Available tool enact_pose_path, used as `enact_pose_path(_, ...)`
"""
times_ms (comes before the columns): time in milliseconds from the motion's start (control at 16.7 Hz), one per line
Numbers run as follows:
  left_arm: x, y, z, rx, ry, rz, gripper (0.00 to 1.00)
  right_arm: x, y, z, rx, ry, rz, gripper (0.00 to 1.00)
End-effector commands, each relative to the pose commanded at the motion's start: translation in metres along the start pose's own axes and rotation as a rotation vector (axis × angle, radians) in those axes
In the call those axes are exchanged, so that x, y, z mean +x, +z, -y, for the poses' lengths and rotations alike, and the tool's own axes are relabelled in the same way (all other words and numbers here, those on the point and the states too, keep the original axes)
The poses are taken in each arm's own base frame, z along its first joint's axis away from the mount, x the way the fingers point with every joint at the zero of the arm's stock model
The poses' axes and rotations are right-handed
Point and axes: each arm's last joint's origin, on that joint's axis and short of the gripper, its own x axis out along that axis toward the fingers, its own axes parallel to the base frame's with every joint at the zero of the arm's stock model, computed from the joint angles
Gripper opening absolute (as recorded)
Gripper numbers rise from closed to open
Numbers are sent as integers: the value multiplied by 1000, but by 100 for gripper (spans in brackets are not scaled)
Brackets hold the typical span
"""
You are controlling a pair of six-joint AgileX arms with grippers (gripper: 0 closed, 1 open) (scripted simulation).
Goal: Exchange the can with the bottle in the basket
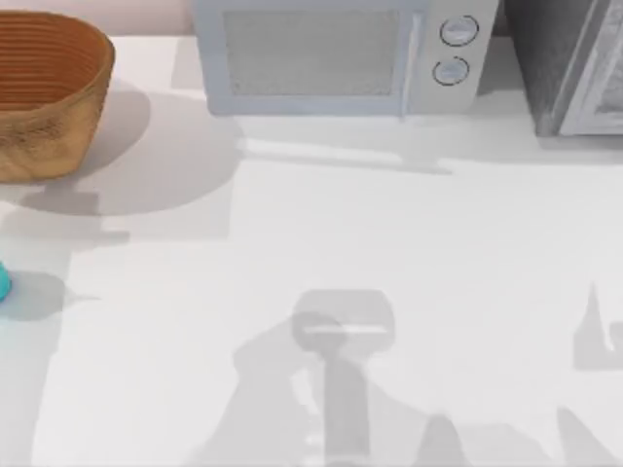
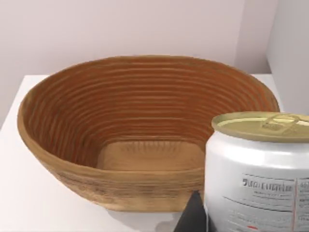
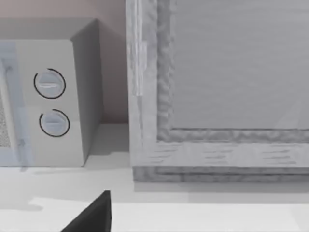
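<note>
The can (image 2: pixel 256 169) is being cut off by the frame's edge in the left wrist view, so its far side and its base are being hidden. Only a dark sliver of the left gripper (image 2: pixel 193 217) is being shown, lying right against the can's white side. Whether the can is being clasped or merely stood beside cannot be told. The can's dull gold top is being seen at about the height of the basket's rim.

The basket (image 2: pixel 145 125) is being seen just beyond the can from the left gripper, with its ribbed inside bare down to the flat bottom. In the top view the basket (image 1: pixel 49 92) is being cropped at the frame's edge. The bottle (image 1: pixel 3 280) is being reduced there to a small turquoise curve.

Of the right gripper (image 3: pixel 91 215) only a dark wedge is being shown, so its grip cannot be told either. Ahead of it, well apart, a microwave (image 3: pixel 48 101) with two round dials and a grey cabinet (image 3: pixel 217 96) are being faced side by side.

Everything is being carried by a plain white table (image 1: pixel 389 224), which is being crossed by soft grey shadows (image 1: pixel 331 370). A pale pinkish wall (image 2: pixel 120 29) is being seen behind the basket.
</note>
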Motion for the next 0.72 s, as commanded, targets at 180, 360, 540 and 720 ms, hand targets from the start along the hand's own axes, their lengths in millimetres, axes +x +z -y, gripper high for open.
enact_pose_path(180, -30, -59, 10, 9, 3, 156, 0, 0, 0, 0, 0, 0, 0, 100)
enact_pose_path(360, -36, -114, 15, 4, 2, 273, 0, 0, 0, 0, 0, 0, 0, 100)
enact_pose_path(540, -29, -153, 17, -8, 0, 349, 0, 0, 0, 0, 0, 0, 0, 100)
enact_pose_path(720, -23, -173, 18, -19, -1, 385, 0, 0, 0, 0, 0, 0, 0, 100)
